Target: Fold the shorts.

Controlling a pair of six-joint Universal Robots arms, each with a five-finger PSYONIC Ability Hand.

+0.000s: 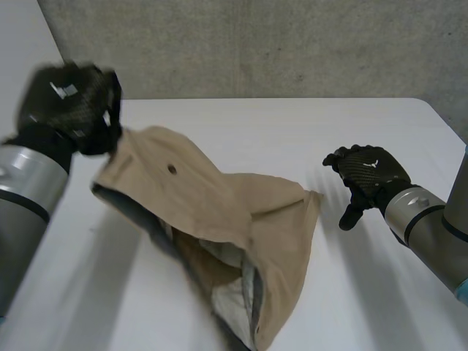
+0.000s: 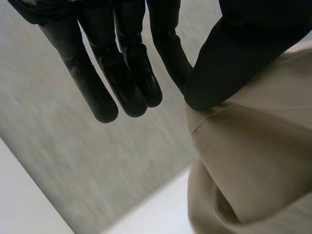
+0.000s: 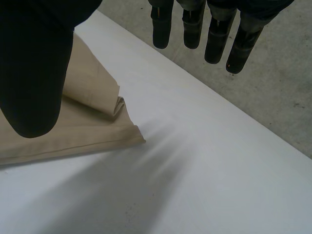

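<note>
— Shorts [image 1: 219, 212], tan, hang from the left hand [image 1: 73, 102] at the far left, their near end trailing on the white worktop [image 1: 329, 124]!
— What's the grip?
— Thumb [image 2: 229, 63] pinching a top edge against a finger, the other fingers straight.
— And the right hand [image 1: 369, 175]?
— Loose and open, nothing in it, hovering just right of the cloth's right corner, not touching. A small dark round spot [image 1: 172, 170] shows on the raised part.
</note>
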